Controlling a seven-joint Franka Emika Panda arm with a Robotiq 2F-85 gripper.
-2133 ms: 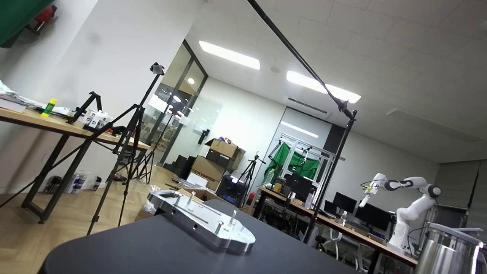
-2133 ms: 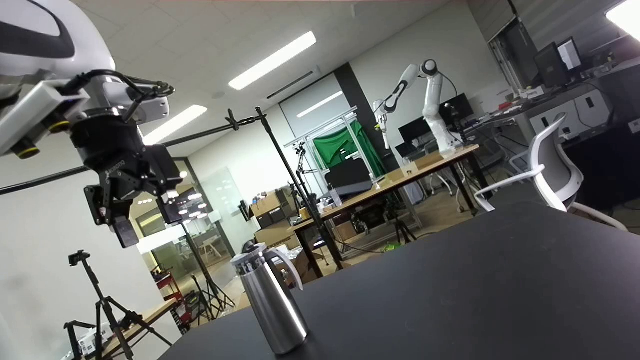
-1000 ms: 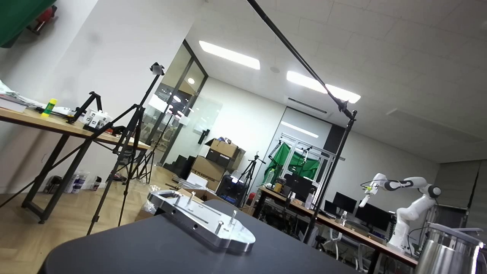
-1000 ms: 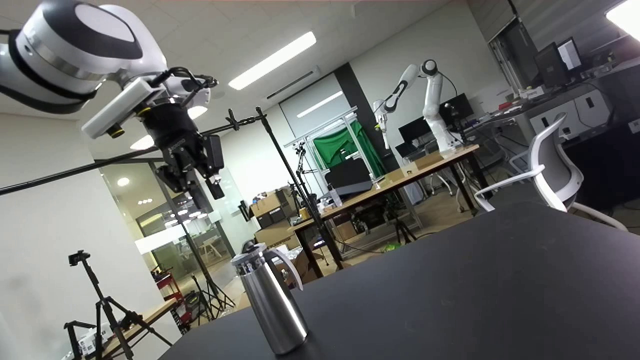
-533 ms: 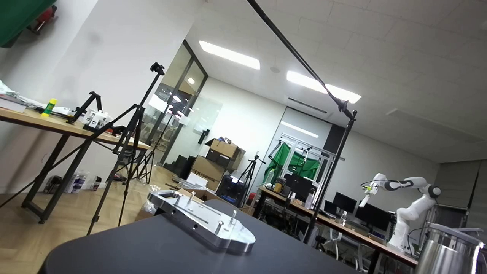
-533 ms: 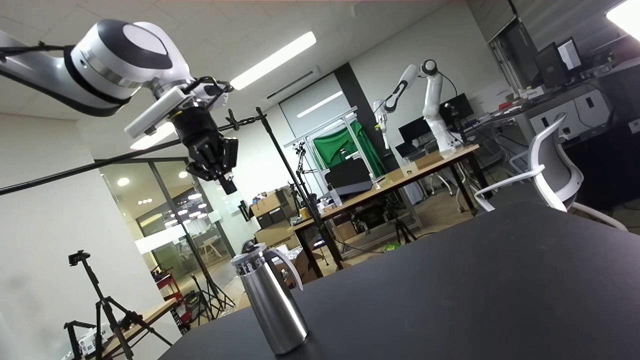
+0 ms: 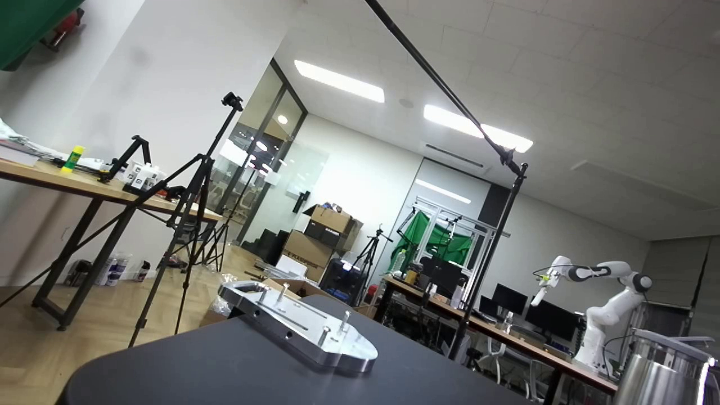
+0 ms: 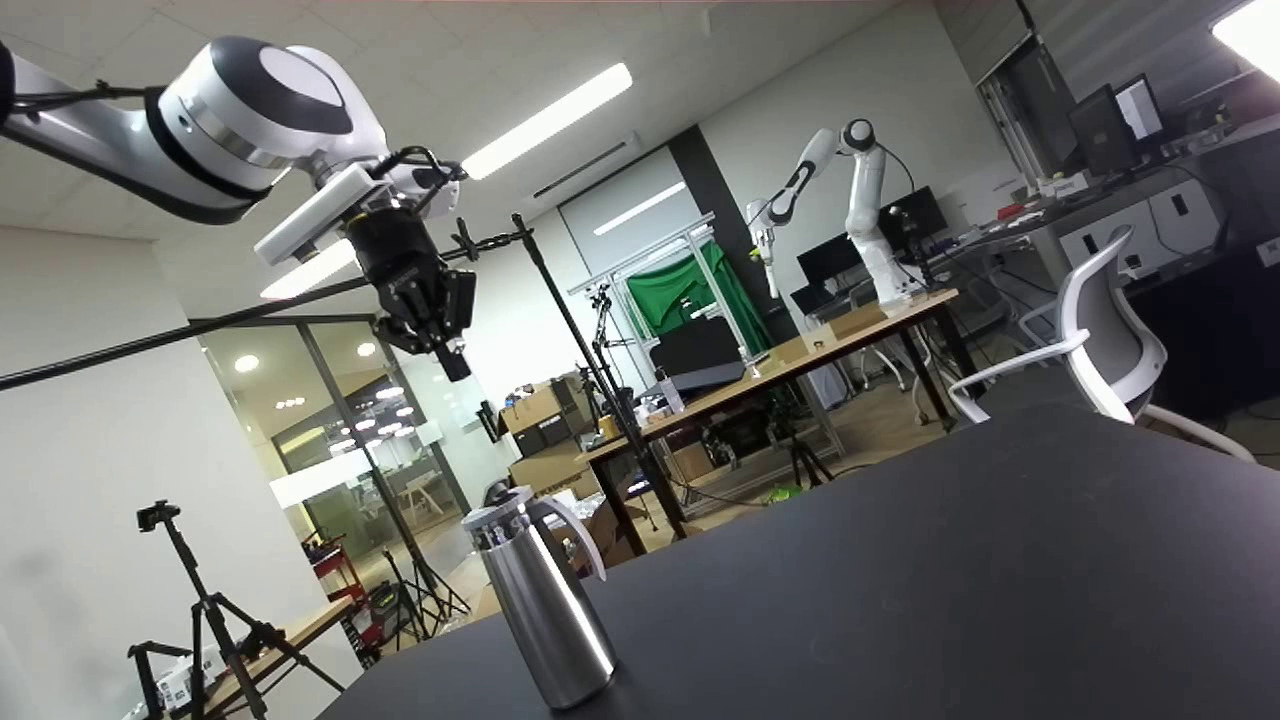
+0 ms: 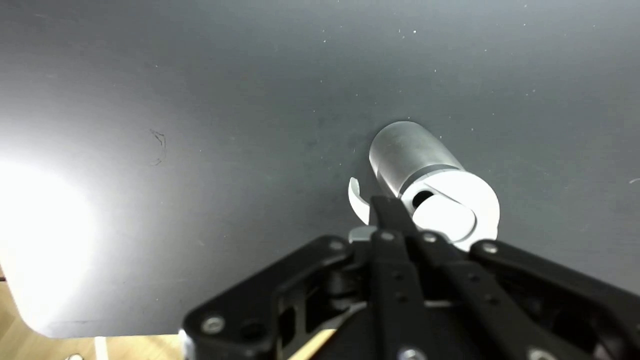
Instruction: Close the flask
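In an exterior view: lidded steel jug [image 7: 655, 374], cropped, well apart from the rounded left corner of the worktop [image 7: 225, 371]. In an exterior view: gripper [image 8: 454, 363] above jug, apart; jaws together, holding nothing; jug before far edge. Wrist view: fingertips [image 9: 392, 215] partly hide lid [image 9: 455, 212]; jug well in from lower edge.
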